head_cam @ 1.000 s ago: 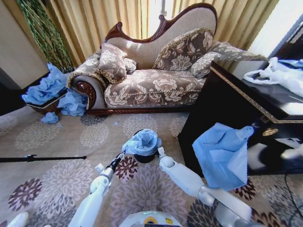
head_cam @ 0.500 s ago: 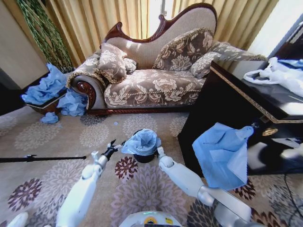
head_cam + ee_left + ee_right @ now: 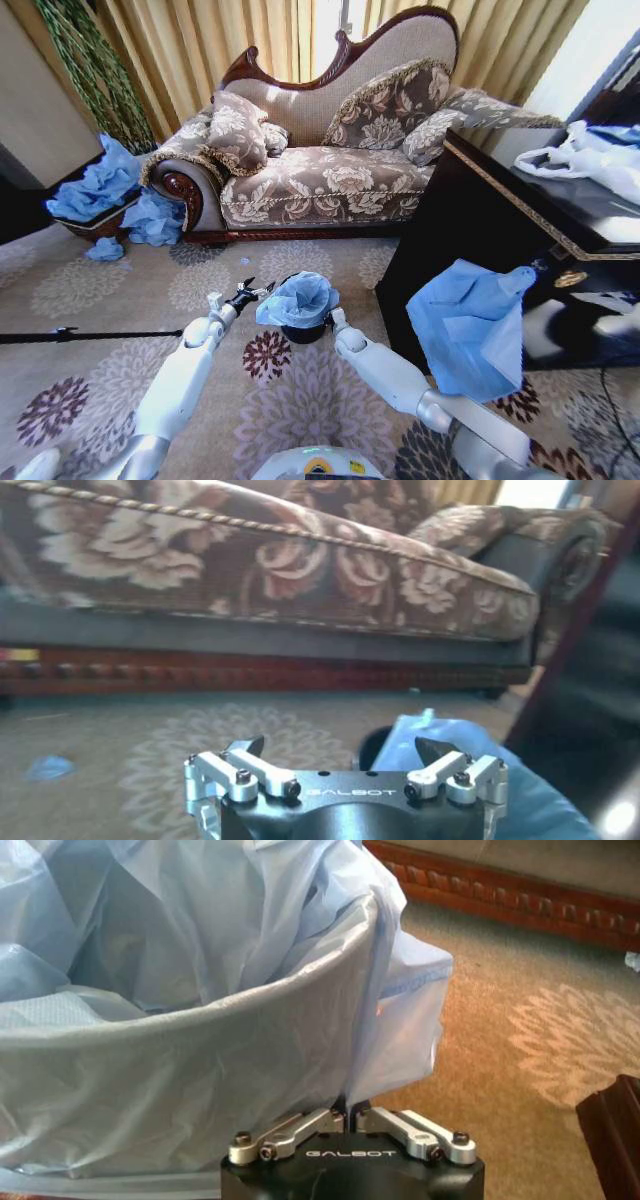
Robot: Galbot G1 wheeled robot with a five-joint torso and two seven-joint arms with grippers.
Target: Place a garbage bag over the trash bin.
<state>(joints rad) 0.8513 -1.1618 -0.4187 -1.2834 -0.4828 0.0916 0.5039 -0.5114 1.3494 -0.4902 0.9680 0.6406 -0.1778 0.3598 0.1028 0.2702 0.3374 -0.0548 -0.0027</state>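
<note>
While the bag (image 3: 298, 298) lies draped over the bin (image 3: 305, 332) on the carpet (image 3: 120, 370), near the sofa (image 3: 320, 150), the right claw (image 3: 331, 316) sits at the bin's right side with its tips pinched together on a fold of the bag's edge. From the right wrist, the blue film (image 3: 190, 1035) is stretched around the rim, and the claw (image 3: 350, 1116) grips a hanging pleat just below it. The left claw (image 3: 250, 292) is just left of the bag, its tips spread wide and holding nothing. From the left wrist, that claw (image 3: 340, 748) stands apart from the bag (image 3: 470, 772), which lies to one side, with the bin's dark rim (image 3: 375, 744) peeking out beside it. A larger blue sheet (image 3: 470, 325) hangs down the dark counter (image 3: 560, 225) on the right.
</note>
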